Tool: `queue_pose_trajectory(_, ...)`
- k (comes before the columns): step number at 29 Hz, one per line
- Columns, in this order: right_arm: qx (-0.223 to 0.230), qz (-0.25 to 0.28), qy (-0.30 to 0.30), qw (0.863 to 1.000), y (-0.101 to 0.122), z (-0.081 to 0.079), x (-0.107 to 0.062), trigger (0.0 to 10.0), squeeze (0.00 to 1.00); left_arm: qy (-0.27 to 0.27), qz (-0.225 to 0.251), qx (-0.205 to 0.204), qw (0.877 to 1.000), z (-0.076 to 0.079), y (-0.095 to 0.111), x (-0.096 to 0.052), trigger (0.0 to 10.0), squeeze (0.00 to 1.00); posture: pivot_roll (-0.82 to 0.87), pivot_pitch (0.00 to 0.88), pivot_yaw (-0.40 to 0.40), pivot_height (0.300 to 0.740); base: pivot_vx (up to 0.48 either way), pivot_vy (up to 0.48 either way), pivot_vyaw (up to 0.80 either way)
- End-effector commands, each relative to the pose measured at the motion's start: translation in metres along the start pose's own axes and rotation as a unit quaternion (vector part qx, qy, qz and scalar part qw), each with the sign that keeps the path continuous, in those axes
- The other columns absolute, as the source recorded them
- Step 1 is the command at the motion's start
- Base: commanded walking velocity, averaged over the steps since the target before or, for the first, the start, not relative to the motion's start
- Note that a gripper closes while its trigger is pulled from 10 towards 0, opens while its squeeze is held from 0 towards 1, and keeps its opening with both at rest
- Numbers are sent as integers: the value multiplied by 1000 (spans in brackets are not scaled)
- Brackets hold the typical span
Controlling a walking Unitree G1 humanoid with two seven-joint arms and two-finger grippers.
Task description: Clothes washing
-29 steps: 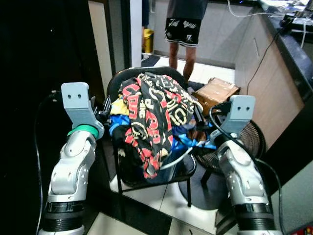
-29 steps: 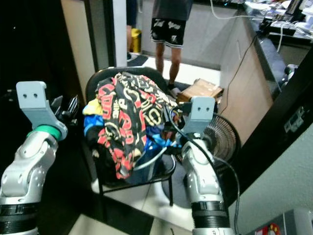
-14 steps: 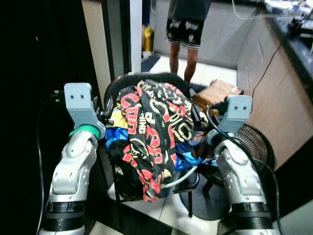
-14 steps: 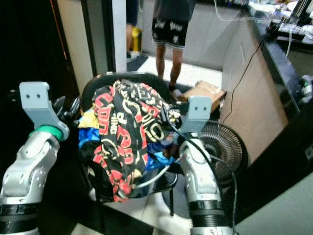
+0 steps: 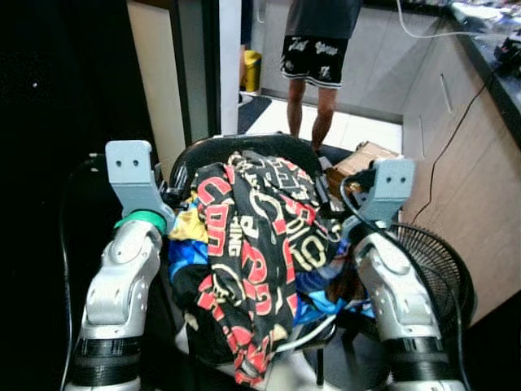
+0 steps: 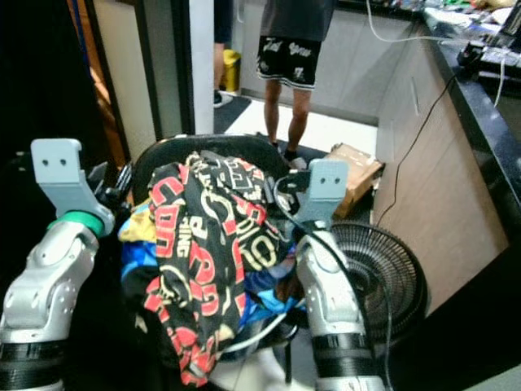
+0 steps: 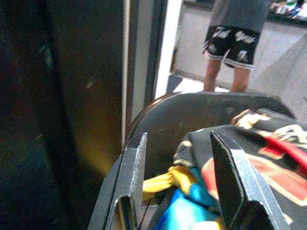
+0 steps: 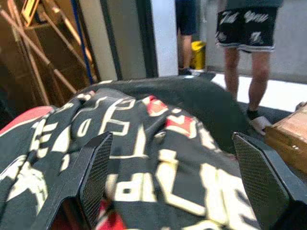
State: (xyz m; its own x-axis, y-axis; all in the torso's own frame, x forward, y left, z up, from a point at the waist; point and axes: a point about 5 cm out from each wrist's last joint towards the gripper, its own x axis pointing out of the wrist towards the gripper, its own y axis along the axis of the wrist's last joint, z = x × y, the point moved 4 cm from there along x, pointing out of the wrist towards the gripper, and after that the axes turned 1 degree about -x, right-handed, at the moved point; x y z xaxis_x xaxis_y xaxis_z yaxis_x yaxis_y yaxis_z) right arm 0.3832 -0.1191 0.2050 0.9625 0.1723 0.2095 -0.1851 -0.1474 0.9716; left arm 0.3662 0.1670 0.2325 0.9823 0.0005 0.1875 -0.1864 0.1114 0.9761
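Black-and-red patterned clothes (image 5: 260,261) heap on chair (image 5: 244,148), lying between both grippers. Left gripper (image 7: 180,177) and right gripper (image 8: 177,177): left jaws partly open, right jaws spread wide, flanking pile, equally near.

large red and cream block lettering printed across the black garment (image 5: 260,261), too folded and crumpled to read as words, white script lettering on the person's black shorts (image 5: 316,50), too small to read
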Motion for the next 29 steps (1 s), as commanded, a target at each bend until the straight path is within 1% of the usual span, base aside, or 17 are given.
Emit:
queue_pose_trajectory(1,1,-6,0,1000,-2,1,2,10000,0,-1,-3,2,1000,0,-3,-1,10000,0,106,17,35,740,0,0,0)
queue_pose_trajectory(6,-1,-30,17,999,-10,-6,6,10000,0,-3,-2,5,1000,1,-3,0,10000,0,104,17,38,740,0,0,0)
queue_pose_trajectory(7,0,-59,28,998,-20,-11,10,10000,1000,-5,-1,6,1000,1,-2,0,10000,0,106,19,35,740,0,0,0)
queue_pose_trajectory(8,0,-59,28,998,-20,-11,10,10000,1000,-5,-1,6,1000,1,-2,0,10000,0,106,19,35,740,0,0,0)
queue_pose_trajectory(9,8,-93,42,995,-34,-18,11,10000,1000,-7,-1,7,1000,2,-3,0,10000,0,107,20,33,740,0,0,0)
queue_pose_trajectory(10,8,-93,42,995,-34,-18,11,10000,1000,-7,-1,7,1000,2,-3,0,10000,0,107,20,33,740,0,0,0)
queue_pose_trajectory(12,-1,-133,64,989,-50,-27,9,10000,1000,-10,-2,8,1000,3,-3,-1,10000,0,107,22,32,740,0,0,0)
queue_pose_trajectory(16,-16,-159,76,984,-60,-31,6,10000,1000,-13,-4,12,1000,4,-5,-2,10000,0,109,23,28,740,0,0,0)
queue_pose_trajectory(19,-31,-197,91,976,-73,-33,0,10000,1000,-18,-5,14,1000,6,-6,-3,10000,0,110,24,26,740,0,0,0)
queue_pose_trajectory(22,-34,-208,95,973,-77,-33,-2,10000,1000,-19,-6,14,1000,6,-6,-3,10000,0,110,24,26,740,0,0,0)
queue_pose_trajectory(23,-32,-209,98,972,-77,-33,-3,10000,922,-20,-6,14,1000,6,-6,-3,10000,0,109,24,29,740,0,0,0)
queue_pose_trajectory(24,-32,-209,98,972,-77,-33,-3,10000,922,-20,-6,14,1000,6,-6,-3,10000,0,109,24,29,740,0,0,0)
queue_pose_trajectory(25,-26,-205,98,973,-76,-32,-2,9294,455,-21,-6,14,1000,6,-6,-3,10000,0,109,24,29,740,0,0,0)
queue_pose_trajectory(26,-21,-200,99,974,-74,-32,-1,3137,212,-21,-5,13,1000,6,-6,-3,10000,0,109,24,29,740,0,0,0)
queue_pose_trajectory(27,-21,-200,99,974,-74,-32,-1,3137,212,-21,-5,13,1000,6,-6,-3,10000,0,109,24,29,740,0,0,0)
queue_pose_trajectory(28,-19,-196,102,975,-72,-32,-1,0,0,-22,-5,13,1000,6,-5,-2,10000,0,109,24,29,740,0,0,0)
queue_pose_trajectory(29,-18,-192,103,976,-71,-32,0,0,0,-22,-5,14,1000,6,-5,-2,10000,0,109,24,29,740,0,0,0)
